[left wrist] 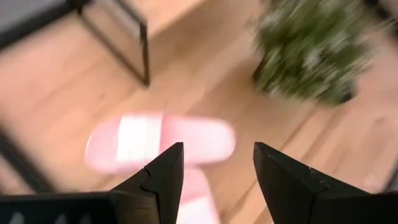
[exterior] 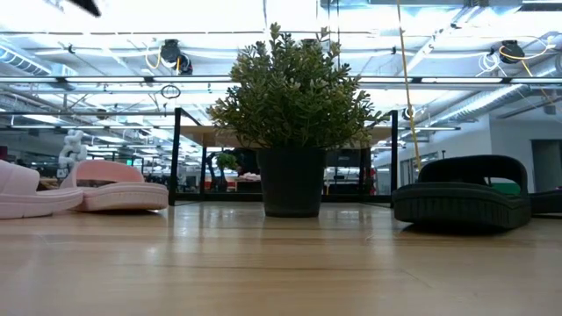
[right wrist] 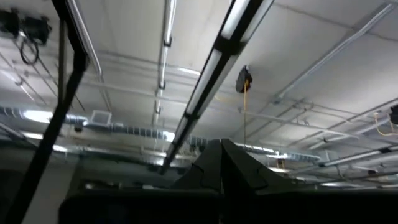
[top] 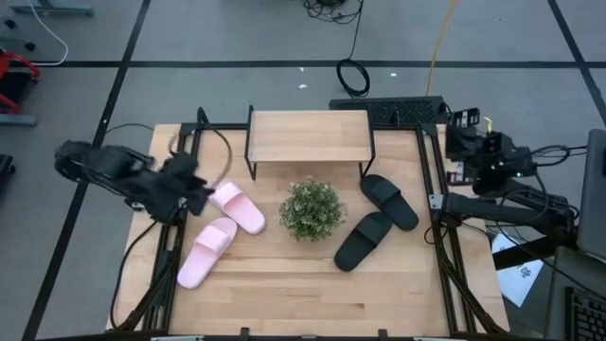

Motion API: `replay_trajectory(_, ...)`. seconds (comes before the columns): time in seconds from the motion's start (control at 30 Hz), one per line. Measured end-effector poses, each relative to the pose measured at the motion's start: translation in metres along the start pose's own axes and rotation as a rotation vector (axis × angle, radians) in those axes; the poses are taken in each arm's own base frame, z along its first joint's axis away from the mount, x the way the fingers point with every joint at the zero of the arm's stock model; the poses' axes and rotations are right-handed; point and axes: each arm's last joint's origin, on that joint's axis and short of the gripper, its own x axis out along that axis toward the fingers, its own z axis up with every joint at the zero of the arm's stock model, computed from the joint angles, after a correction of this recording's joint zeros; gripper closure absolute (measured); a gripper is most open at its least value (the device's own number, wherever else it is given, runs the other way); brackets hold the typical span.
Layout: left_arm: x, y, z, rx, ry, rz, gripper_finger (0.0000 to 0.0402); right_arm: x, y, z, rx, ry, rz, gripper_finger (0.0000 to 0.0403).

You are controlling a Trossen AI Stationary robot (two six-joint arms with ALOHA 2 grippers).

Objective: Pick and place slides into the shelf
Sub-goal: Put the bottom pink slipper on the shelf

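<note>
Two light pink slides lie flat on the table's left half, one nearer the shelf, one nearer the near edge. Two black slides lie on the right half. The shelf, a light plank on thin black legs, stands at the far edge. My left gripper hovers open above the table's left side, just left of the far pink slide, touching nothing. My right gripper is shut and points up at the ceiling, moving at the table's right edge.
A potted green plant stands mid-table between the pink and black slides, in front of the shelf. Black frame rails run along the table's left and right sides. Bare wood lies along the near edge.
</note>
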Motion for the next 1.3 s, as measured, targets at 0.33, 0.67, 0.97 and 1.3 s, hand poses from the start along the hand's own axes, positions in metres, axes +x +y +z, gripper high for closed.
replay_trajectory(0.33,0.037,-0.032,-0.005,0.003,0.122,0.131,0.0213,0.012,-0.005,-0.013,-0.108,0.095,-0.097,0.0403)
replay_trajectory(0.67,0.064,-0.044,0.001,-0.018,0.140,0.245,0.0213,0.013,-0.005,-0.018,-0.109,0.121,-0.094,0.0403)
replay_trajectory(0.97,0.101,-0.063,-0.007,0.138,0.265,0.391,0.0213,0.013,-0.005,-0.018,-0.109,0.124,-0.094,0.0403)
replay_trajectory(1.3,0.104,-0.073,-0.023,0.031,0.398,0.376,0.0213,0.013,-0.005,-0.018,-0.109,0.122,-0.094,0.0403)
